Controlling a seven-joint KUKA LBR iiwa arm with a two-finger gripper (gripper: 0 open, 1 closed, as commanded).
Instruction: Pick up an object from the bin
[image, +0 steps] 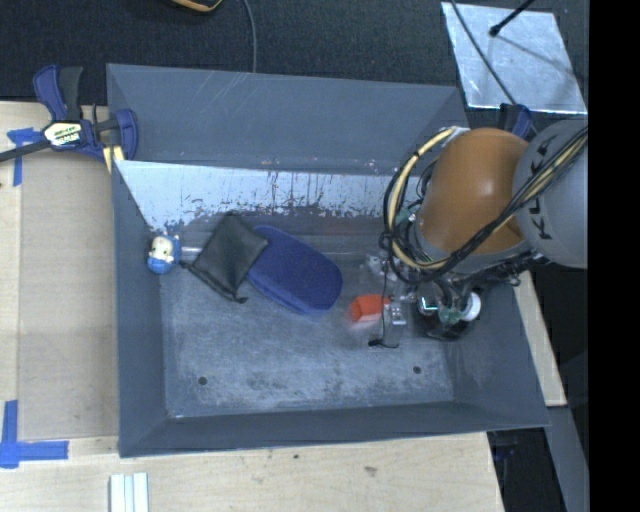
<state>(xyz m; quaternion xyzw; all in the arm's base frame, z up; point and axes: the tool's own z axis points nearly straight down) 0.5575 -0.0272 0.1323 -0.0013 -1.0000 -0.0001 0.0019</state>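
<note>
Orange-red in colour, a small block (364, 309) lies on the floor of the bin (280, 375), right of the middle. The gripper (387, 322) is down at the block's right side, touching it or just beside it; whether it is wide or narrow cannot be told, nor whether it grips the block. Above it bulges the arm's orange cover (475, 190), ringed with cables. To the left lies a blue oval case (297, 270), overlapped by a dark pouch (227, 256), and a little blue-and-white figure (160, 254) sits at the far left wall.

The gripper (388, 326) hangs low at the right of the bin (300, 385), just beside a small orange-red block (362, 310), a blue oval case (297, 272) nearby.
</note>
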